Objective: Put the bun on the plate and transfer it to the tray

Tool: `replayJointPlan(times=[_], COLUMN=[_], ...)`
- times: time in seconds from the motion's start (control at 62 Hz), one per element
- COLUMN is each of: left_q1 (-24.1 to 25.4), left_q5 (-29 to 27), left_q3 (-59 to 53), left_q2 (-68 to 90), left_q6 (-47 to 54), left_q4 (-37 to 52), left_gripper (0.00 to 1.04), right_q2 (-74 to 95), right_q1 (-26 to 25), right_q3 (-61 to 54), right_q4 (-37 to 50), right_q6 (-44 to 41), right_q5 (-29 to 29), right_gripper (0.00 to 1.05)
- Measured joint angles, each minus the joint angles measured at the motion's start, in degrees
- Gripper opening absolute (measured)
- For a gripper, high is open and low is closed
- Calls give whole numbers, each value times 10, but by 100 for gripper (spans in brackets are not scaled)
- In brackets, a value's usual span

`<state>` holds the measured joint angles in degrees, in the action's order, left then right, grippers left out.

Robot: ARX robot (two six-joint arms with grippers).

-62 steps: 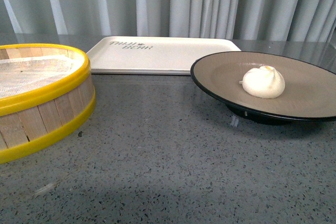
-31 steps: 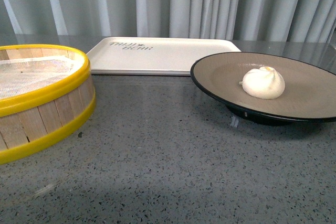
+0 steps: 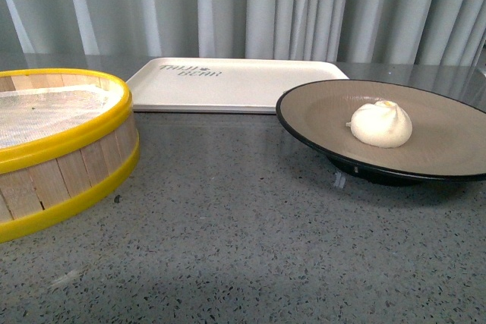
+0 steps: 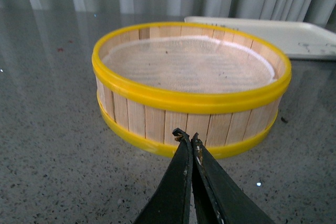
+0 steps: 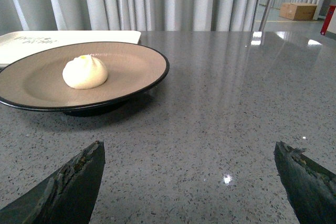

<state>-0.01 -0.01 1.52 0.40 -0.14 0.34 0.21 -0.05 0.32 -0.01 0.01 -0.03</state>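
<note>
**Bun's on the plate, now comes the sketchy part**

The bun (image 5: 85, 72) sits loose on the plate (image 5: 137, 62). The plate is on the table (image 5: 220, 129), ahead of the right gripper (image 5: 188, 148) and apart from it. That gripper's fingers are spread wide with nothing between them. From there the tray (image 5: 63, 39) is on the plate's far side, close behind its rim. The left gripper (image 4: 188, 139) is pressed together on nothing, its tips just short of the steamer basket (image 4: 157, 121).

Probably the biggest risk is tilt. The plate is wide and shallow on a small foot, so a pinch on one edge could let the far side sag. The round bun has nothing to stop it and could roll right off.

The thin, glossy-looking black rim could also slip out of the fingers mid-lift.

Then there's the tray's raised edge. If the plate travels too low, its foot could clip that lip and jolt everything, or shove the tray away.

And if the left arm swings over to help, it's near enough to the basket to knock it.
</note>
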Motion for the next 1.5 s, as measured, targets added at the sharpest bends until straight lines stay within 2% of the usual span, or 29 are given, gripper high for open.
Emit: replayJointPlan(times=[0.194,0.403,0.468,0.597,0.678,0.742,0.855,0.888,0.952,1.049,1.178,1.21,1.34,1.501], left_q1=[0,0,0,0,0,0,0,0,0,0,0,0,0,0], left_q5=[0,0,0,0,0,0,0,0,0,0,0,0,0,0], left_q3=[0,0,0,0,0,0,0,0,0,0,0,0,0,0], left_q2=[-2,-2,-2,-2,-2,-2,-2,-2,-2,-2,-2,-2,-2,-2], left_q6=[0,0,0,0,0,0,0,0,0,0,0,0,0,0], left_q4=[-3,-3,-3,-3,-3,-3,-3,-3,-3,-3,-3,-3,-3,-3], left_gripper=[4,39,54,75,89,100,98,98,98,98,98,98,98,98], right_q2=[0,0,0,0,26,78,180,228,302,405,506,522,555,588], right_q1=[0,0,0,0,-6,-15,-57,-78,-104,-131,-173,-186,-209,-207], right_q3=[0,0,0,0,18,43,100,132,170,222,287,307,354,372], right_q4=[0,0,0,0,-37,-4,93,143,202,234,167,143,84,56], right_q6=[0,0,0,0,-63,-114,-114,-91,-47,35,194,257,432,562], right_q5=[0,0,0,0,-52,-83,-129,-156,-173,-183,-229,-250,-316,-351], right_gripper=[96,96,96,96,96,96,96,96,96,96,96,96,96,96])
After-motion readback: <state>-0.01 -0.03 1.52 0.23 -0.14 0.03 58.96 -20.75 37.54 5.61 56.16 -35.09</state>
